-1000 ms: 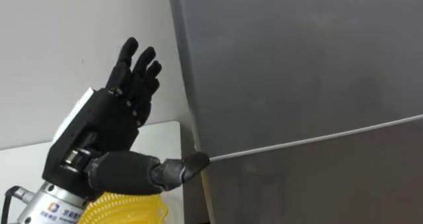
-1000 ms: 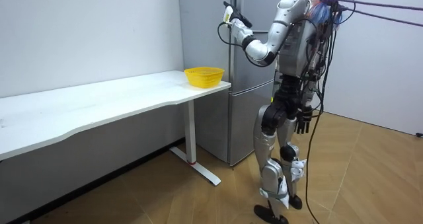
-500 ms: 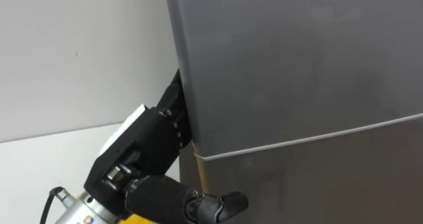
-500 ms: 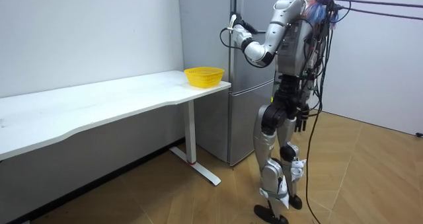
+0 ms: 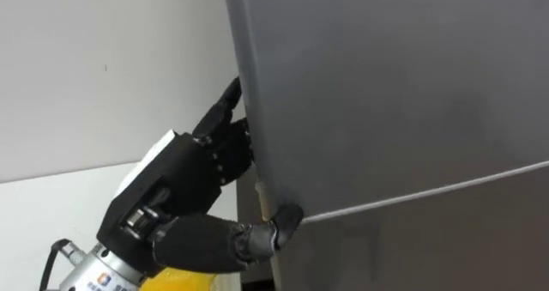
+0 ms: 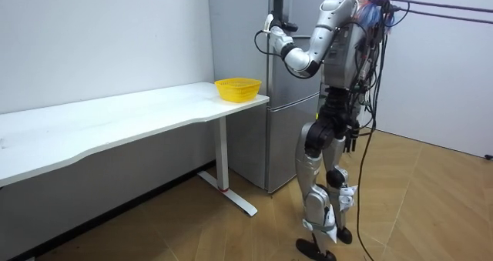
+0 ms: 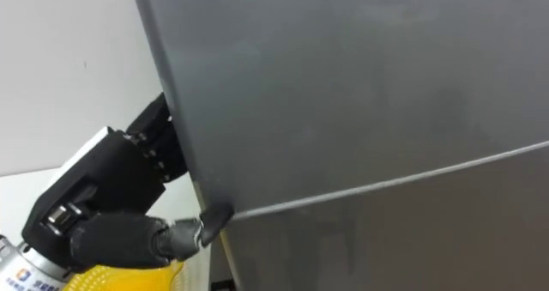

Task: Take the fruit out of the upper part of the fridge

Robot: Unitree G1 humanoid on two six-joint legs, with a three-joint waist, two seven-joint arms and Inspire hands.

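Observation:
The grey fridge's upper door (image 5: 395, 93) stands before me, with a pale seam between it and the lower door (image 5: 429, 239). My left hand (image 5: 184, 184) is at the upper door's left edge. Its fingers (image 5: 230, 111) wrap behind that edge and its thumb (image 5: 283, 218) presses on the front corner at the seam. In the room view the left hand (image 6: 271, 24) is raised to the door, and a narrow dark gap shows along the door's edge above it. I stand upright facing the fridge (image 6: 296, 92). My right hand (image 6: 352, 140) hangs by my hip.
A yellow basket (image 6: 237, 88) sits on the end of the long white table (image 6: 115, 122) just left of the fridge, and it shows under my left forearm as the basket (image 5: 184, 281). A white wall lies behind the table. Bare wooden floor lies around me.
My left hand has moved from open in the air onto the door's left edge, then slid up a little so the thumb sits at the seam. The dark gap looks slightly wider.

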